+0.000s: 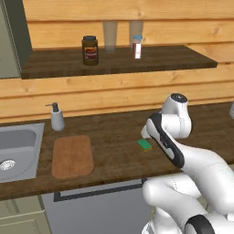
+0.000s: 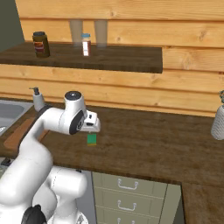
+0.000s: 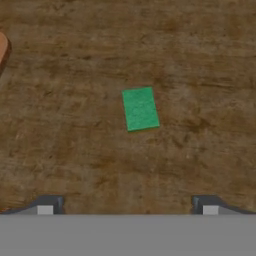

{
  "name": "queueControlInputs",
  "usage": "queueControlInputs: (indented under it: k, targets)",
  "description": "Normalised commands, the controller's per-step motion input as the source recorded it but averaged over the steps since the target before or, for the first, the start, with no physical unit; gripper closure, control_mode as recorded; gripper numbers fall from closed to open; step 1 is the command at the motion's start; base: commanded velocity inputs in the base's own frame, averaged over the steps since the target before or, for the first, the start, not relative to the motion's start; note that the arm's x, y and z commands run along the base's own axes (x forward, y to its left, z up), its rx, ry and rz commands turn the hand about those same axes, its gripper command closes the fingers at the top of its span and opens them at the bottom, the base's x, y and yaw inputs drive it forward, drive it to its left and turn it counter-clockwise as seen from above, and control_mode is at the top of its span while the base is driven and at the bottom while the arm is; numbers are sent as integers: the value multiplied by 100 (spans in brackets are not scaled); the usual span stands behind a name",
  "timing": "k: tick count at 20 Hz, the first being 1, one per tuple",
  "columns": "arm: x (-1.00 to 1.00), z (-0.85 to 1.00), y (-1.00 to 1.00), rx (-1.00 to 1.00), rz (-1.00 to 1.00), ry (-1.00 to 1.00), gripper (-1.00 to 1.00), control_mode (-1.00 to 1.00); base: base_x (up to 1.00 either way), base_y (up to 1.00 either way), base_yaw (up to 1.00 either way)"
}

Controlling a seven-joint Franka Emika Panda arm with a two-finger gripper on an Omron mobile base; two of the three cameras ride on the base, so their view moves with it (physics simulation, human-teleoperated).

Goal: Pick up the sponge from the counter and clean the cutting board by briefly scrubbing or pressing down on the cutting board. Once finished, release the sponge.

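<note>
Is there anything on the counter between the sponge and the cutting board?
No. In the left base view, only bare counter lies between the sponge and the cutting board.

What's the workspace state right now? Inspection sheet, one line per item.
Surface: dark wood-grain counter, sink set in at its left end.
Job's things: sponge lies flat on the counter, green side up, untouched; cutting board lies flat between sink and sponge, apart from both.
Clutter: soap dispenser behind the board; grey object at the counter's far right, too cropped to name.
Claw: claw hovers above the sponge, fingers spread wide, holding nothing.
Cables: nothing seen.
Surroundings: plank wall; upper shelf with a dark jar, a small blue-capped bottle and two glasses; drawers below the counter.
</note>
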Motion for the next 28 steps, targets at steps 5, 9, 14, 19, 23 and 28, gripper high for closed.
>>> queueControlInputs:
  k: [5,9,14,19,23,28]
  targets:
    - [42,-37,0,0,1,5,-100,-100,0,0,0]
    - [35,-32,0,0,2,4,-100,-100,0,0,0]
    - [43,-27,0,0,3,5,-100,-100,0,0,0]
    - [33,-32,0,0,3,4,-100,-100,0,0,0]
    - [27,-28,-1,0,4,3,-100,-100,0,0,0]
    - [34,-24,0,0,5,3,-100,-100,0,0,0]
